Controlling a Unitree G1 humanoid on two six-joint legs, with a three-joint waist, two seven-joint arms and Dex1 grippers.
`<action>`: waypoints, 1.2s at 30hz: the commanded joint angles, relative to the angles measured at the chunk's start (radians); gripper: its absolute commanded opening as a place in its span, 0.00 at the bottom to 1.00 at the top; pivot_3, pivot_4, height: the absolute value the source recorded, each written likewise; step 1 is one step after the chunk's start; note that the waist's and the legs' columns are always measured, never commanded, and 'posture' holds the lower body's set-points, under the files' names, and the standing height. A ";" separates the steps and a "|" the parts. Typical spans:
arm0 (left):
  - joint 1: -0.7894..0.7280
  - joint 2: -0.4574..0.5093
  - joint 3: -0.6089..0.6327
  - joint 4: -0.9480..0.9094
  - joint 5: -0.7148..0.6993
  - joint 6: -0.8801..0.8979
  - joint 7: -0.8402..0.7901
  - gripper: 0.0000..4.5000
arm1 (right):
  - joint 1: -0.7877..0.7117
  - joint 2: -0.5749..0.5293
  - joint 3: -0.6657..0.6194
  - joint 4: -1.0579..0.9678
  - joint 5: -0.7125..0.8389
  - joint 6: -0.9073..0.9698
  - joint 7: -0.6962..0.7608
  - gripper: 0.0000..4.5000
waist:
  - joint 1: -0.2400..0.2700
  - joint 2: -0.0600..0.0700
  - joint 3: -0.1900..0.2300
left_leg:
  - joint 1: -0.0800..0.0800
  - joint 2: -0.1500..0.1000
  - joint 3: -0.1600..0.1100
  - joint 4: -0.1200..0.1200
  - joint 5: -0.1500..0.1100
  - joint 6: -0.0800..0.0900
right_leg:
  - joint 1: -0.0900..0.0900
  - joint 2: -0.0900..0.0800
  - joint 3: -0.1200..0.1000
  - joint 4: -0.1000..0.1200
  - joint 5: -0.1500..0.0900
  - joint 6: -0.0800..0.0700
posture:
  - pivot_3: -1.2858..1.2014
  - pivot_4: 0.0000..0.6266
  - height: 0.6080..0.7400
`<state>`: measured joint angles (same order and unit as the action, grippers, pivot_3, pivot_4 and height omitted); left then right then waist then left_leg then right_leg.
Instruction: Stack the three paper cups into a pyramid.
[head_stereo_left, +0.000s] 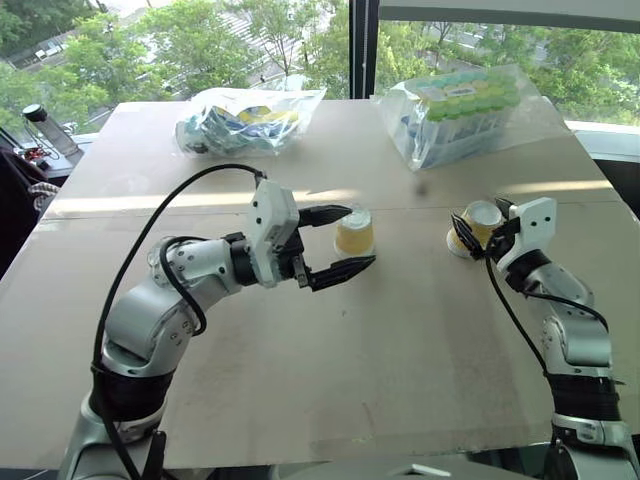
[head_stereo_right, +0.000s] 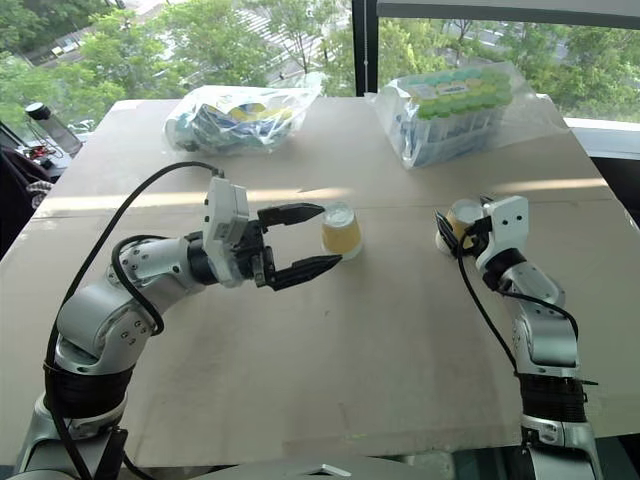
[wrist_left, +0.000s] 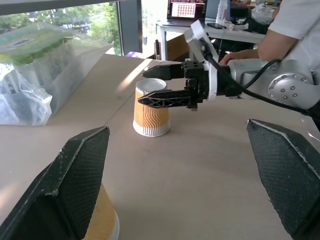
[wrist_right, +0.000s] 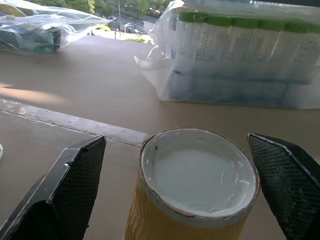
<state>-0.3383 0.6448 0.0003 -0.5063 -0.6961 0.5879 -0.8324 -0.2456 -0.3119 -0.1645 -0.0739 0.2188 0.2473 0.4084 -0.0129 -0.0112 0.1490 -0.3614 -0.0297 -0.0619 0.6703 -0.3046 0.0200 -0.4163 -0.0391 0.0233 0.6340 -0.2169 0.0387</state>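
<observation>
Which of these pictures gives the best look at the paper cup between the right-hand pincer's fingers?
The right wrist view: the cup sits close up, base uppermost, between the open right pincer. The left wrist view shows its ribbed side from farther off; the head views show it small, partly behind the fingers.

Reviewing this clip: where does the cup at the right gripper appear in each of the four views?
Left eye view: cup at far right, inside the open right gripper.
Right eye view: right of centre, same spot.
Left wrist view: across the table, between that gripper's fingers.
Right wrist view: close up, between its own fingers.
Shared landmark: bag of green-capped bottles behind the cup.
</observation>
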 joint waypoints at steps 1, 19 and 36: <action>0.000 0.018 0.018 -0.043 0.005 -0.017 -0.010 1.00 | -0.010 0.019 -0.025 -0.016 0.053 0.022 -0.012 0.99 | -0.001 0.000 0.000 | 0.000 0.000 0.000 0.000 0.000 0.000 | 0.000 0.000 0.000 0.000 0.000 0.000 | 0.52 0.24 1.00; 0.272 -0.016 0.065 -0.113 0.072 -0.105 0.081 1.00 | -0.010 0.054 0.134 -0.108 0.054 0.025 0.035 0.47 | -0.007 0.000 0.000 | 0.001 0.001 0.001 -0.001 0.000 0.000 | 0.000 -0.001 0.003 0.000 0.000 0.000 | 0.52 0.24 1.00; 0.523 -0.096 0.099 -0.146 0.198 -0.290 0.164 1.00 | -0.118 0.122 0.289 0.026 -0.006 0.027 0.058 0.47 | -0.001 0.000 0.000 | 0.001 0.000 -0.002 -0.001 0.000 0.000 | 0.000 -0.004 -0.001 0.000 0.000 0.000 | 0.52 0.24 1.00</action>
<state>0.1820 0.5518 0.0819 -0.6191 -0.5007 0.3226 -0.6684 -0.3504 -0.1902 0.1353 -0.0470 0.2213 0.2926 0.4716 -0.0137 -0.0114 0.1494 -0.3609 -0.0299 -0.0639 0.6696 -0.3047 0.0200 -0.4162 -0.0429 0.0221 0.6334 -0.2169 0.0386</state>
